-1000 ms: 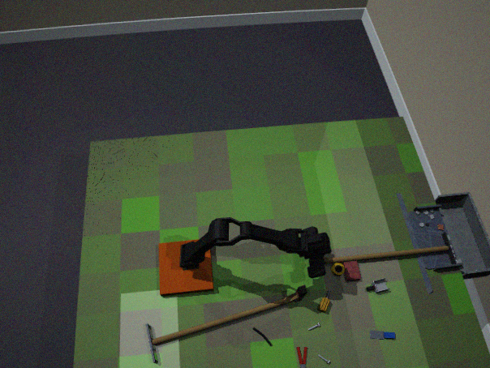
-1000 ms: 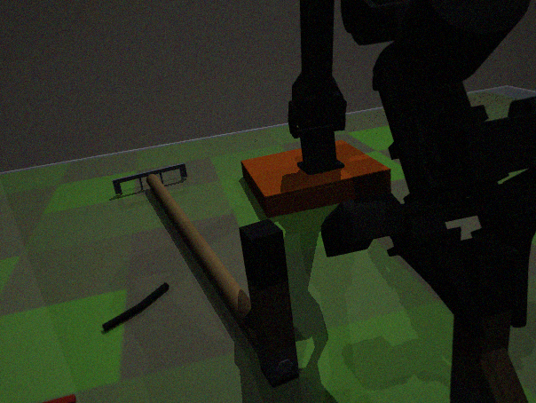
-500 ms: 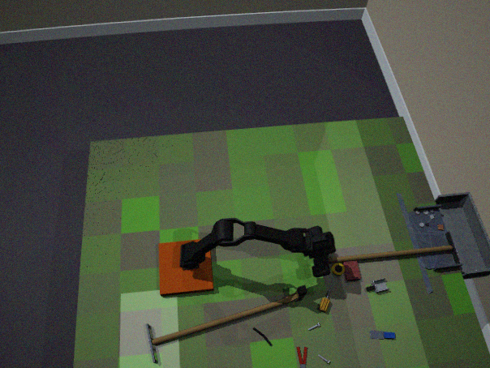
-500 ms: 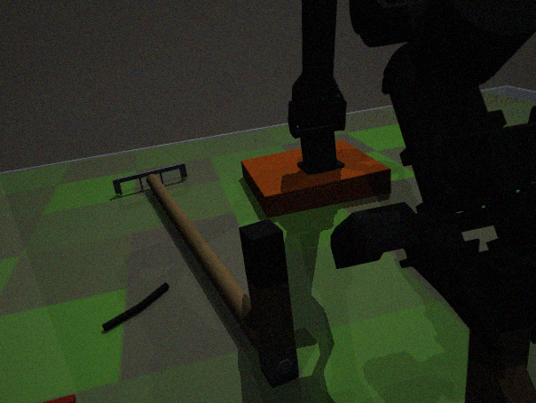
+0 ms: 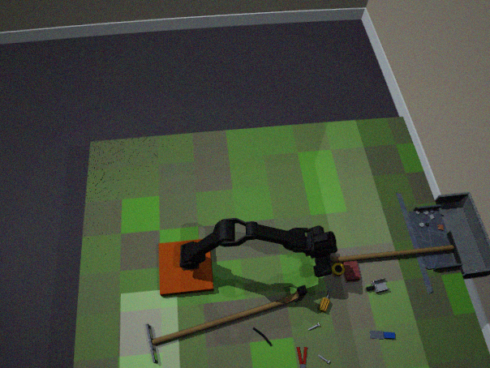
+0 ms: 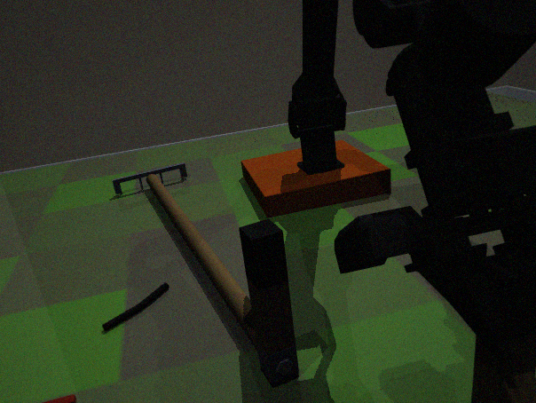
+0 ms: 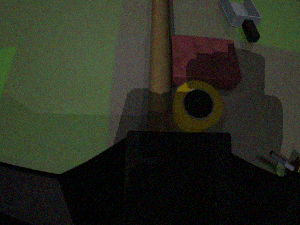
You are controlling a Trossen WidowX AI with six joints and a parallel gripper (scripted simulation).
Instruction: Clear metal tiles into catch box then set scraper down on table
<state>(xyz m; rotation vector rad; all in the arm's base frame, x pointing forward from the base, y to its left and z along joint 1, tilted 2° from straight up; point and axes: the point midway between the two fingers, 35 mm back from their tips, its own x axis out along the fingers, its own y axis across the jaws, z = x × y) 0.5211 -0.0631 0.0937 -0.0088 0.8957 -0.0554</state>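
Note:
My gripper (image 5: 330, 260) is shut on the wooden handle of the long scraper (image 5: 389, 254) (image 7: 160, 59). The handle runs right over the steel bench plate (image 5: 433, 240). The scraper's far end is at the plate's far edge, by the mouth of the grey catch box (image 5: 479, 227); its dark head is hard to make out. Several small pale and dark tiles, such as a pale tile (image 5: 422, 224), and an orange tile (image 5: 440, 227) lie on the plate, on the side above the handle in the top view. No tile can be made out in the box. The fingertips are hidden in the wrist view.
A yellow ring (image 5: 337, 268) (image 7: 197, 106) and a red block (image 5: 352, 271) (image 7: 202, 61) lie close beside the handle. A second long-handled tool (image 5: 227, 319) (image 6: 195, 244) lies nearer, by a black post (image 5: 301, 290) (image 6: 268, 288). A clamp-like metal piece (image 5: 380, 286), pliers and screws lie around.

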